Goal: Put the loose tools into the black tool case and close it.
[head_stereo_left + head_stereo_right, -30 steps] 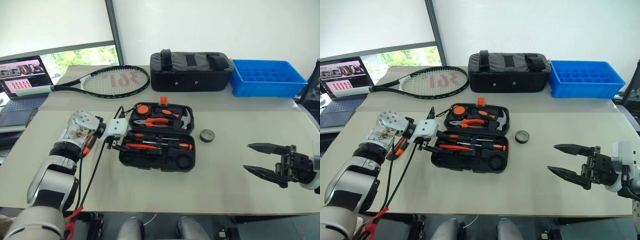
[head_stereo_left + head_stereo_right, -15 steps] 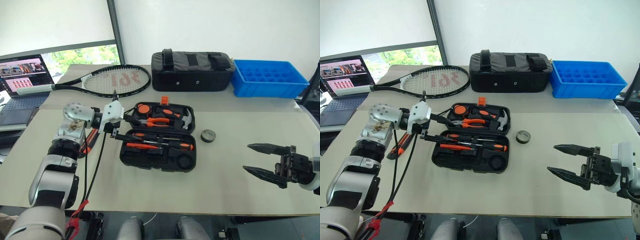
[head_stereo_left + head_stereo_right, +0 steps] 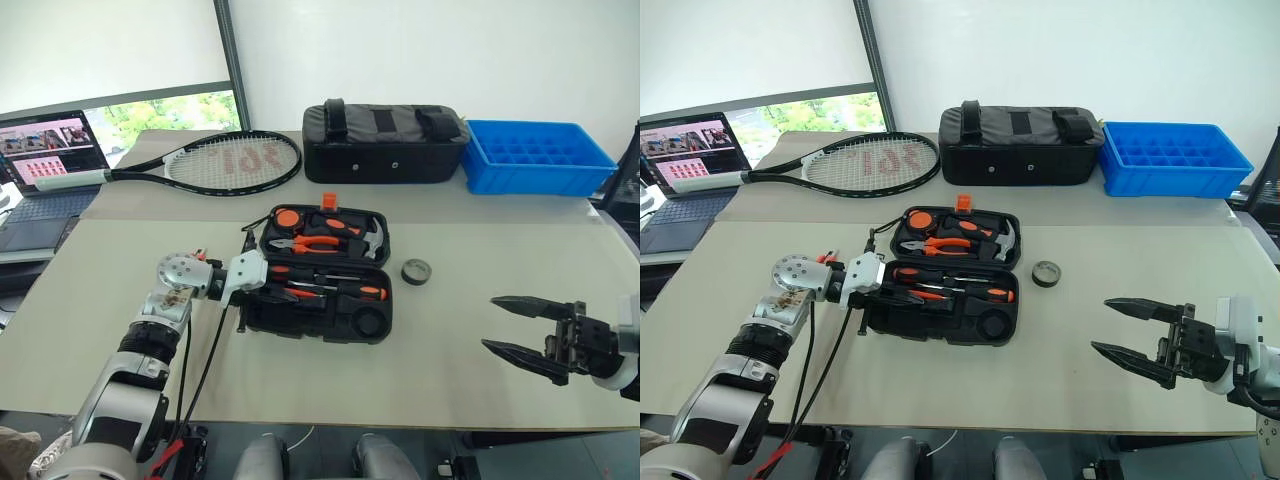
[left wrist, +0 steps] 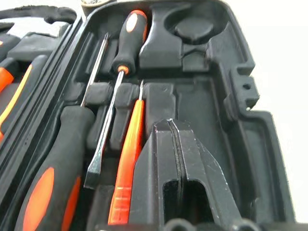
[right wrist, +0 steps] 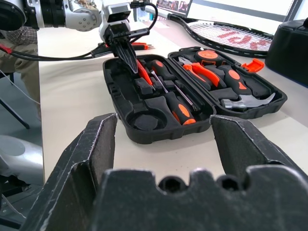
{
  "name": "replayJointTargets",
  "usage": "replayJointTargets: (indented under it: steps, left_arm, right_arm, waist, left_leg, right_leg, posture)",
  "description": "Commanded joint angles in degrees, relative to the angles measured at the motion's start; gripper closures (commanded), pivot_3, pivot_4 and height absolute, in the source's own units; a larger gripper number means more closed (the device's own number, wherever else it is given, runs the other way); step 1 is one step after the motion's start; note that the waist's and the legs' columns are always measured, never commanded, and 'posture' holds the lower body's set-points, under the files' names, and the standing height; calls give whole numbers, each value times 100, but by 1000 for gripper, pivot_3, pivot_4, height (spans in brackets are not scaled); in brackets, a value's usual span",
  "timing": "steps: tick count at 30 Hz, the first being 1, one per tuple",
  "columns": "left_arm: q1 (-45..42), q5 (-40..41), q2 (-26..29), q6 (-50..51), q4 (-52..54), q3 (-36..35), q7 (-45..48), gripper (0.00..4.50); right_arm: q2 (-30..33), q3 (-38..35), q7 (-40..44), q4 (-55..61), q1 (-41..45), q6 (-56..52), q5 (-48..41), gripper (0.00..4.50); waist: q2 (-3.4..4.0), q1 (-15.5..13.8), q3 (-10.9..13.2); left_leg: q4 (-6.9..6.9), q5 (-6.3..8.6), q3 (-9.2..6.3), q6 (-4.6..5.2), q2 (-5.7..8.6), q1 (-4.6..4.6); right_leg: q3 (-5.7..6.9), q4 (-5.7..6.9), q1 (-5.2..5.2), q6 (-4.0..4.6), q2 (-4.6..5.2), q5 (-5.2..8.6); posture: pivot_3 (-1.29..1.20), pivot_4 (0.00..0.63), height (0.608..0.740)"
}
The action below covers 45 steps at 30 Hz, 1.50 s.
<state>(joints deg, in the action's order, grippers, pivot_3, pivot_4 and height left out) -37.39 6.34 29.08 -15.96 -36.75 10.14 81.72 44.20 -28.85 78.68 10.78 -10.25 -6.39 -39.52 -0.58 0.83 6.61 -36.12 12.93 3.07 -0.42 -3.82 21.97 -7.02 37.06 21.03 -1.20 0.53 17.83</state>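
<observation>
Beige table [image 3: 420, 350], white wall behind; laptop [image 3: 45, 165] at far L edge.

Containers:
- Black tool case [image 3: 318, 273]: open flat, mid-table, long axis L–R across table, orange latch [image 3: 327, 200] on far edge. Far half holds pliers [image 3: 310, 243], hammer [image 3: 368, 238], round orange-capped item, all lying lengthwise. Near half holds two orange-and-black screwdrivers [image 3: 335, 289] w/ a thin orange tool [image 4: 126, 159] beside them, all parallel to case's long axis; one screwdriver's handle twd the R gripper's side, the other's twd the L gripper. Round recess [image 3: 368, 323] at near R corner empty.
- Black fabric bag [image 3: 383, 141]: far side, zipped, straps on top.
- Blue plastic crate [image 3: 535, 154]: just R of bag; compartments look empty.

Loose:
- Small dark tape roll [image 3: 415, 270]: lying flat, just beyond case's R end, between case and R gripper, apart from both.
- Tennis racket [image 3: 210, 162]: far L, head twd bag, handle twd laptop.

Grippers:
- L gripper [image 4: 179, 159]: fingers pressed together, nothing between them; tips inside case's near half at its L end, beside the thin orange tool, pointing along case's long axis.
- R gripper [image 3: 513, 326]: fingers spread wide, empty, well clear to R of case, pointing twd it.
</observation>
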Motion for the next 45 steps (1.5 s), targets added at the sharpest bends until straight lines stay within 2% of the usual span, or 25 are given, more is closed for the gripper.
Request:
replayJointTargets:
  steps: [1, 16, 29, 35, 40, 45]
  left_arm:
    - [-221, -97, -68, -355, -380, -68, -237, 4477]
    - [-376, 196, -237, -340, -873, -395, -313, 4477]
    - [-233, -445, -148, -797, -1176, -29, -563, 4477]
    - [-243, -461, -161, -865, -1255, -62, -737, 4477]
    - [-65, 414, -100, -129, -257, -660, -732, 4477]
    - [449, 904, 204, 1070, 1120, -1229, -1348, 4477]
  right_arm:
    - [32, -140, -39, 195, 27, 117, -81, 901]
    - [18, -152, -9, 169, -9, 138, -91, 901]
    - [71, -196, 101, 73, -11, 160, -80, 901]
    - [97, -202, 167, -3, 26, 164, -80, 901]
    - [111, -147, 195, -66, 160, 135, -125, 901]
    - [98, 29, 275, -304, 500, 144, -99, 901]
  waist:
    - [-2, 2, 1]
    - [-3, -2, 2]
    - [-3, -4, 1]
    - [15, -4, -9]
    - [10, 25, -3]
    - [10, 53, 2]
  left_leg:
    - [0, 0, 0, 0, 0, 1]
    - [-4, 0, -6, 0, 1, 4]
    - [-5, 0, -6, 0, 2, 1]
    - [-5, 0, -6, 0, 2, -12]
    - [-8, 0, -6, -1, 1, -44]
    - [-4, 0, -10, -1, -2, -33]
  right_leg:
    - [0, 0, 0, -1, 0, 1]
    - [0, 2, 0, -3, -3, 2]
    - [0, 1, -4, -2, -3, 1]
    - [-1, 5, -31, -21, -3, 12]
    - [-2, 4, -47, -25, -3, 14]
    - [0, -1, -40, -23, -5, 13]
  posture:
    - [0, 150, 707]
    - [0, 150, 707]
    - [0, 150, 707]
    - [0, 150, 707]
    - [0, 150, 707]
    - [0, 150, 707]
